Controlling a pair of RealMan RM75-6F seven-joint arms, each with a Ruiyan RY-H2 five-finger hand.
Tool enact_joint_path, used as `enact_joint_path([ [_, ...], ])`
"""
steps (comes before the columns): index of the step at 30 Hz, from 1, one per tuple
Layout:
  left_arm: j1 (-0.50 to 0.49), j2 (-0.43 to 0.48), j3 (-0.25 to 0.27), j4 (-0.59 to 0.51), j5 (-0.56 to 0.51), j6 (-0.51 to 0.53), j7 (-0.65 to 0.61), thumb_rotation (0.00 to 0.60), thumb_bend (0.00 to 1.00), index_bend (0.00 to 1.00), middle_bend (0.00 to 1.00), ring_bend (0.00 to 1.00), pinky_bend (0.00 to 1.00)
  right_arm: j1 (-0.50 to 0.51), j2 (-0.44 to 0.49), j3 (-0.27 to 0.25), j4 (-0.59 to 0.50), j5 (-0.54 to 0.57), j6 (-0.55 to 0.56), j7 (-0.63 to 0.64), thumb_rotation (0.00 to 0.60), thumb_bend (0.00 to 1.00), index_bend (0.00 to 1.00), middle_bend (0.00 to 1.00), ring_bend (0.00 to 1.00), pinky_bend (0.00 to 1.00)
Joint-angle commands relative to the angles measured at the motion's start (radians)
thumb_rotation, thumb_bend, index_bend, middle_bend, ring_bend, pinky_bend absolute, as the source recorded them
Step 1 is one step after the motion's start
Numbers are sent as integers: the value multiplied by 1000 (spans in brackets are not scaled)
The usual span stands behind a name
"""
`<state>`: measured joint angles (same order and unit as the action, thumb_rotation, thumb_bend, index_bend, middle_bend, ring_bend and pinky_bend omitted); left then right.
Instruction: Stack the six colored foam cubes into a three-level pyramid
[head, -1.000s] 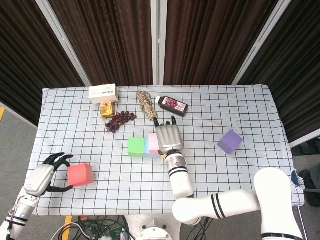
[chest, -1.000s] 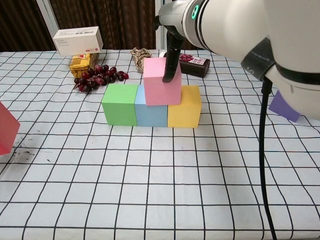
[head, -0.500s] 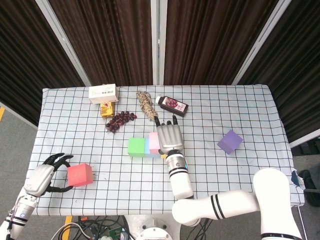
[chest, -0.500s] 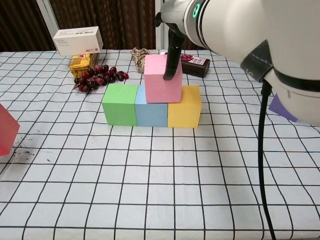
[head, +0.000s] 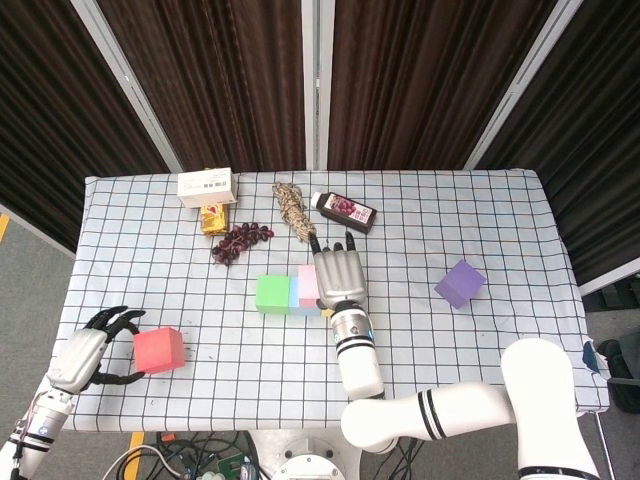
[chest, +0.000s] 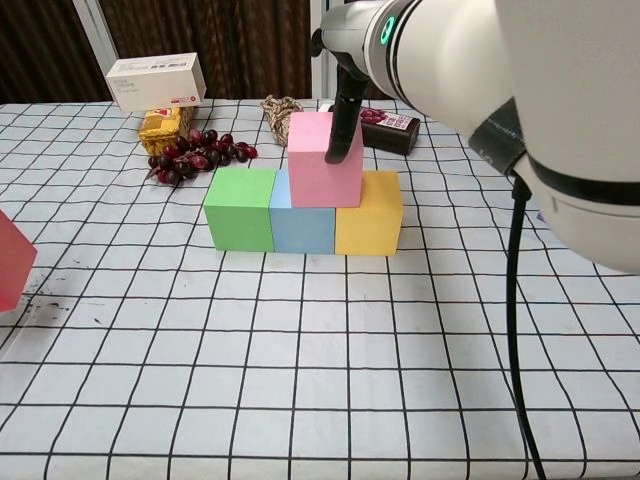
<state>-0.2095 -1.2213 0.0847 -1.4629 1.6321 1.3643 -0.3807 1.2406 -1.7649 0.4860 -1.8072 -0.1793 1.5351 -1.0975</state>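
Green (chest: 241, 208), blue (chest: 303, 229) and yellow (chest: 370, 215) cubes stand in a row mid-table. A pink cube (chest: 323, 160) sits over the blue and yellow ones. My right hand (head: 338, 275) holds it from above, with one finger (chest: 348, 110) down its right side. In the head view the hand hides most of the yellow cube, while the pink cube (head: 308, 285) shows beside the green one (head: 271, 293). My left hand (head: 85, 357) grips a red cube (head: 160, 350) near the front left corner; the red cube (chest: 12, 262) is cut off by the chest view's edge. A purple cube (head: 460, 283) lies alone at the right.
Along the back of the checked tablecloth (head: 480, 220) lie a white box (head: 206, 185), a yellow packet (head: 213, 218), a bunch of grapes (head: 240, 241), a coil of rope (head: 292, 208) and a dark bottle (head: 345, 211).
The pink cube has shifted very slightly over the row under my right hand. The red cube has edged a little to the left in the chest view.
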Motion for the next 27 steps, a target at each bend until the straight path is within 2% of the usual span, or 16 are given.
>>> enact_joint_path([
  [1,1,0,0,1,-1,0,-1,600,16,182,431,124,145,-1,-3,2,4,2,-2,-2,600,134,10,565,226,0],
  [15,0,-1,0,3,-3,-3,-3,600,17,182,431,124,145,-9,-10,11,18,14,-16,-12,600,127,12,533,227,0],
  [27,1,-4,0,5,-6,-6,-3,600,17,182,431,125,145,-21,5,23,15,39,-56,-9,600,61,0,292,161,0],
])
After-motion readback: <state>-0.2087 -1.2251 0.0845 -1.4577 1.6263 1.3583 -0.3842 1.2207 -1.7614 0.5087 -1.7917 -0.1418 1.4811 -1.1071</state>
